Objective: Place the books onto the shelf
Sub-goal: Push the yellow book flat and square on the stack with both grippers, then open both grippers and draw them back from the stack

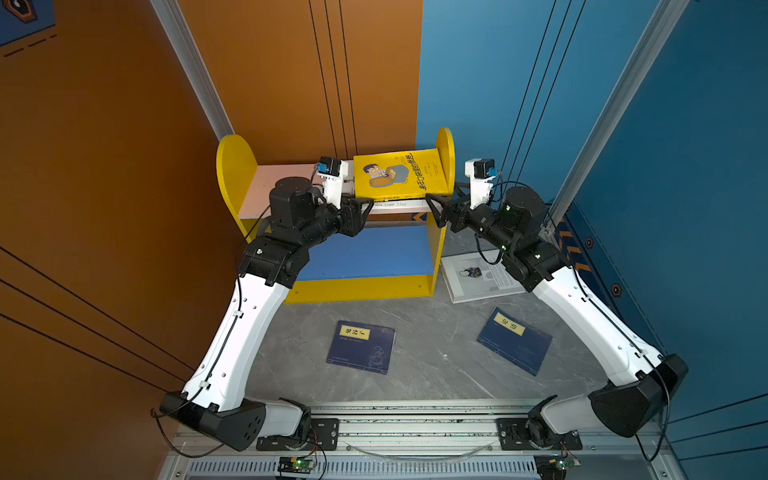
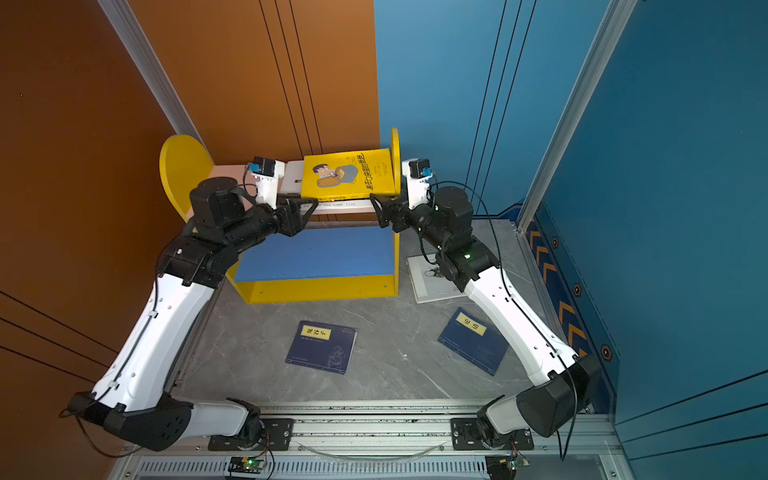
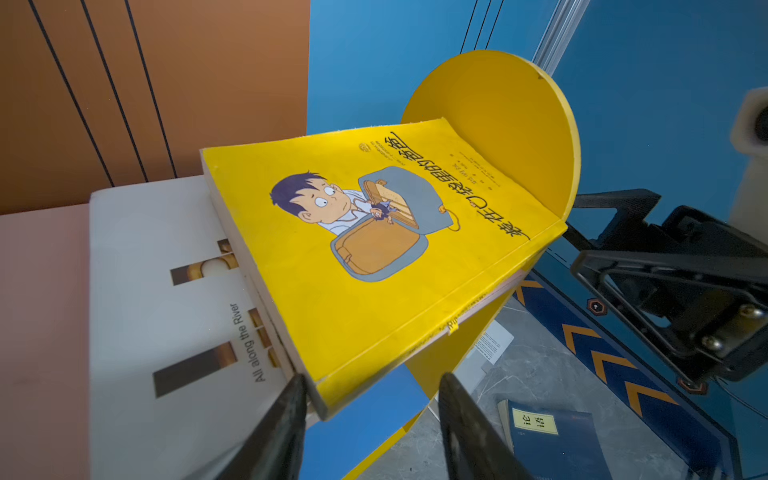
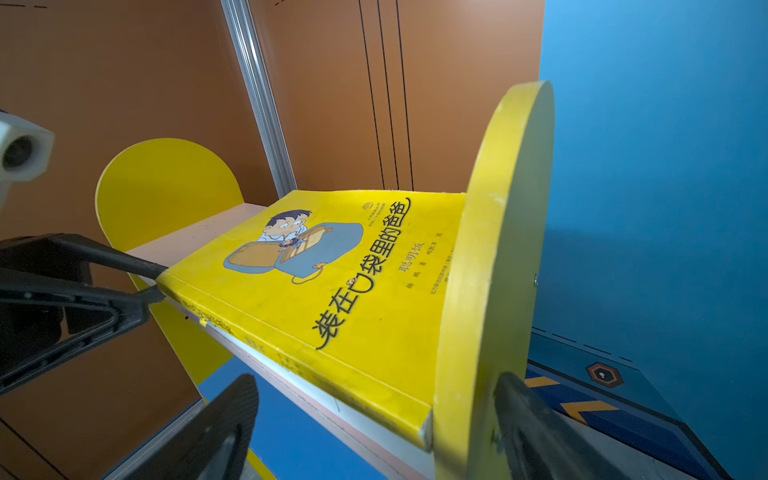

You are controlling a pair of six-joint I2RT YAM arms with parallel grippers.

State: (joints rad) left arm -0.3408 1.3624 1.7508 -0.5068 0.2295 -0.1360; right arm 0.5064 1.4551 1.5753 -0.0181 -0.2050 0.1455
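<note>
Top views first: the shelf (image 1: 232,166) stands at 12 o'clock on the grey worktop (image 1: 436,374), with the left hand (image 1: 369,206) and right hand (image 1: 440,197) at the front of its pink board (image 1: 278,183). The stack (image 1: 390,204) sits at that board's 3 o'clock end. The yellow book (image 1: 401,174) lies flat on top, cover up, hard against the right panel (image 1: 445,145). Under it a white book (image 3: 137,270) with brown blocks pokes out toward 9 o'clock. What else is in that stack, I can't tell. Every shelved book is on this upper tier.

Left wrist view: the left hand (image 3: 370,382) is partly spread, the yellow book's near corner between its fingers (image 3: 282,424). One finger is against the corner, the other stands clear. No pinch.

Right wrist view: the right hand (image 4: 376,378) is spread wide, straddling the right panel's front edge, gripping nothing.

Down on the worktop, three books not shelved yet:
- a navy book (image 1: 360,347) at 6 o'clock from the shelf
- a second navy book (image 1: 514,340) at its 3 o'clock
- a grey-white book (image 1: 478,274) just beside the shelf base at 3 o'clock, partly under the right arm (image 1: 582,316)
</note>
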